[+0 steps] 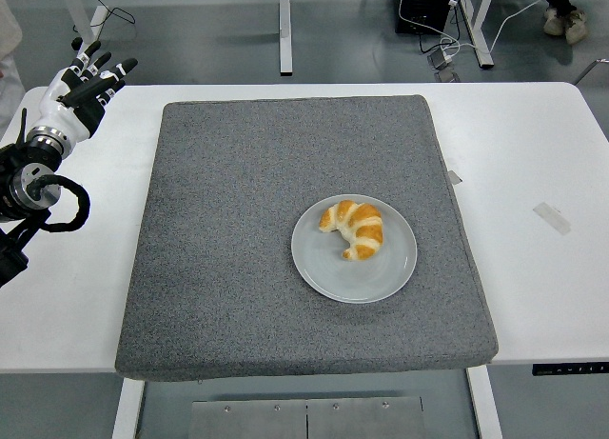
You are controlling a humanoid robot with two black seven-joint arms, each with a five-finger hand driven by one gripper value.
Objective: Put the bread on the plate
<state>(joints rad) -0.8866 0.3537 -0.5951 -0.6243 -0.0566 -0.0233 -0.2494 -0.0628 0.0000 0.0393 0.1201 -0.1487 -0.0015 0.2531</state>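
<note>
One croissant, golden with pale bands, lying on one round grey plate, toward the plate's upper part. Plate resting on one dark grey mat, right of the mat's middle. Mat covering most of one white table. Two small strips of tape on the bare tabletop to the right, one just beside the mat's edge, the other well apart from it. One robot hand in view: left hand at the table's far left corner, well apart from plate and croissant, fingers spread and extended, holding nothing. Black arm trailing off the left edge with a cable loop. Beyond the table, grey floor, white table legs, a black box with cables, and a person's shoes at the top right.
</note>
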